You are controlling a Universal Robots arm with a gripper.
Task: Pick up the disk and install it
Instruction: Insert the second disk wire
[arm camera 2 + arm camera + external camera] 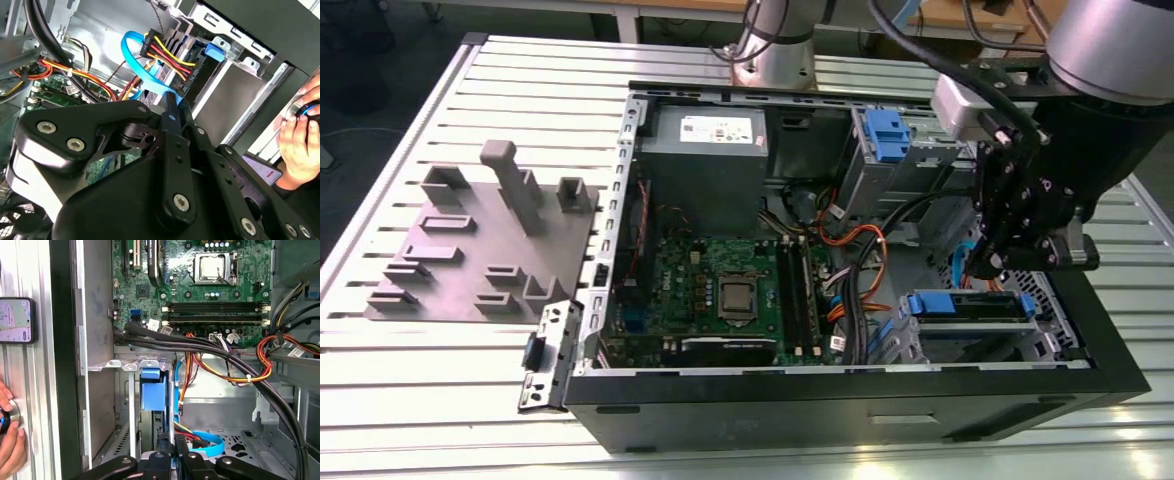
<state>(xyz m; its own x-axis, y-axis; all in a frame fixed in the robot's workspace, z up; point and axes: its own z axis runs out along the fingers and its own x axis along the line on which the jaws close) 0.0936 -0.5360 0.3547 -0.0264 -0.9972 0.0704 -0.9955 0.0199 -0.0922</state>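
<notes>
The disk [967, 303] sits in the drive cage at the case's corner on the exterior view's right, its blue carrier frame facing up. In the first wrist view the blue carrier [152, 390] stands in a bay slot between metal walls. My gripper [1001, 265] hangs inside the open computer case [854, 385], right over the disk's far edge. Its black fingertips [165, 446] are nearly together at the end of the slot, and I cannot tell whether they touch the disk. In the second wrist view the gripper [172, 102] is nearly shut in front of a blue ribbon cable [145, 70].
Red, yellow and black cable bundles [225, 360] cross the case above the bay. A second blue carrier [887, 135] sits in the upper cage beside the grey power supply [704, 150]. A grey fixture plate [480, 250] lies outside the case. A person's hand [300, 135] and a phone [17, 320] are beside the case.
</notes>
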